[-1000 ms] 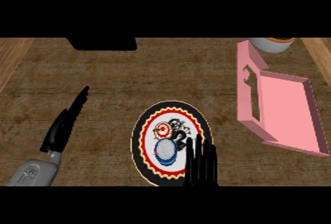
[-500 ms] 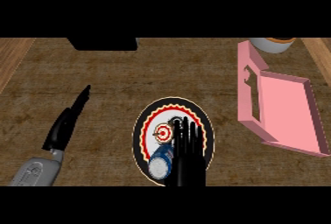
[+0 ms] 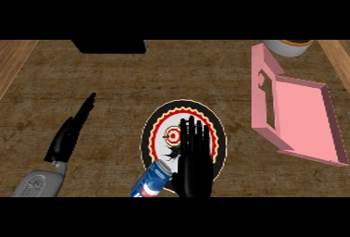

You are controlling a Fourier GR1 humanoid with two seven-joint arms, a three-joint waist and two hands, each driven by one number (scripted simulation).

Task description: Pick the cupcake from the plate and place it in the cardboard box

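Note:
A round plate point(image 3: 217, 124) with a black rim, a red zigzag ring and a red target at its centre lies on the counter's middle. The cupcake point(image 3: 154, 178), in a blue and white wrapper, lies tilted over the plate's near left edge. My right hand point(image 3: 193, 155) is open and stretched flat over the plate, fingertips just right of the target, its palm right beside the cupcake. I cannot tell whether they touch. The pink cardboard box point(image 3: 301, 116) stands open at the right, lid raised on its left side. My left hand point(image 3: 70, 134) rests open at the left.
A white cup-like container point(image 3: 290, 46) stands at the far right behind the box. A black object point(image 3: 110, 46) sits at the counter's far edge, left of centre. Wooden strips border the counter at both far corners.
My right hand has moved forward over the plate, covering most of its near half. The cupcake has shifted toward the plate's near left edge and tipped over.

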